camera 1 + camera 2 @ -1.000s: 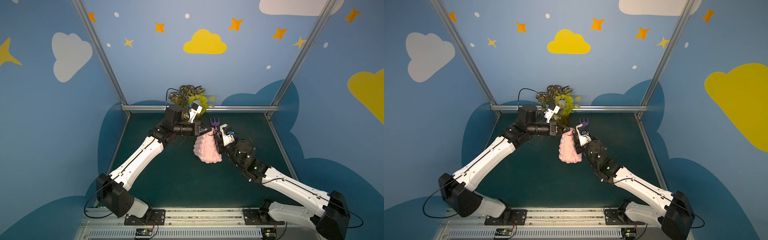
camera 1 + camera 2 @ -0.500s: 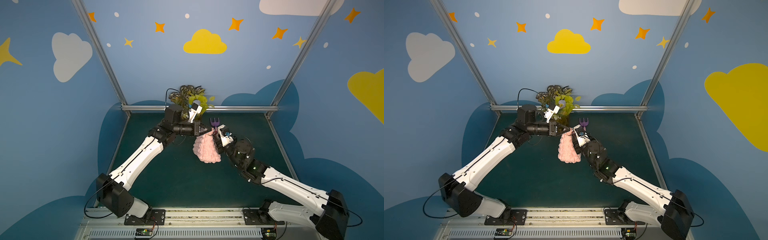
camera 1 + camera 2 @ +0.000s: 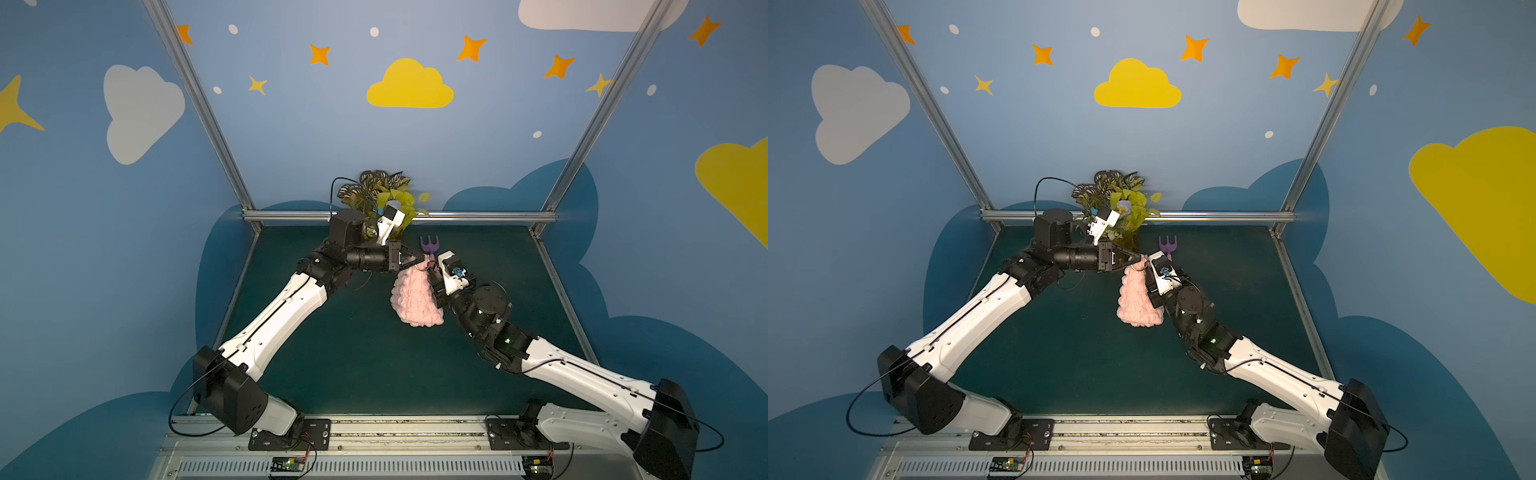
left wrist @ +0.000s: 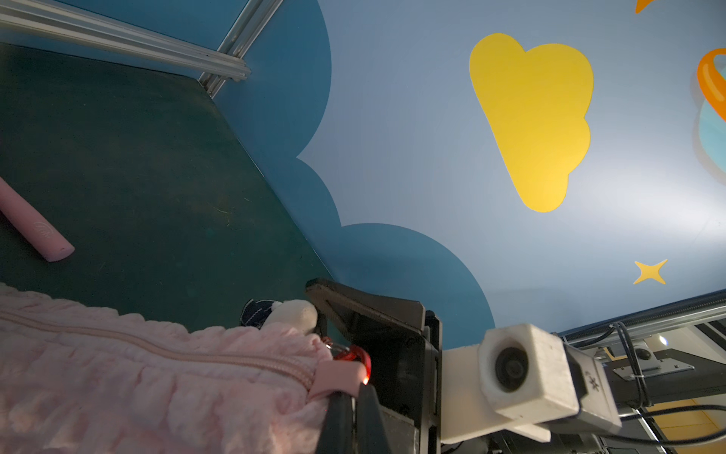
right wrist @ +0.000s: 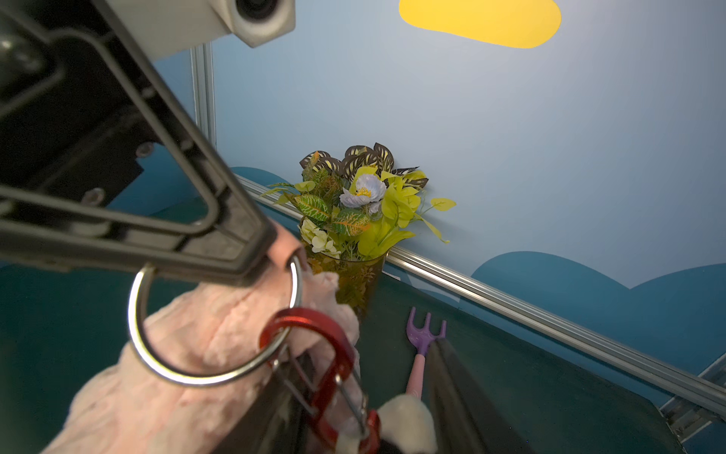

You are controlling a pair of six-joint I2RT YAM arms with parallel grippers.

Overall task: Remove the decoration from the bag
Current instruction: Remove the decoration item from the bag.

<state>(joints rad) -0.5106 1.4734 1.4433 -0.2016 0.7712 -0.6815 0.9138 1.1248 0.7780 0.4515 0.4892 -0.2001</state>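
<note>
Over the green table, your left gripper pinches the bag tight. Can't tell if your right gripper squeezes the decoration; unhook its red clip slowly.

Puffy pink bag, hanging by one end; cream-navy decoration clipped there

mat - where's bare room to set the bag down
Free: the wide near stretch of mat between left arm and right arm, nearer than the bag; also the far right corner. Crowded: far middle, around vase of flowers, fork and bag.
</note>
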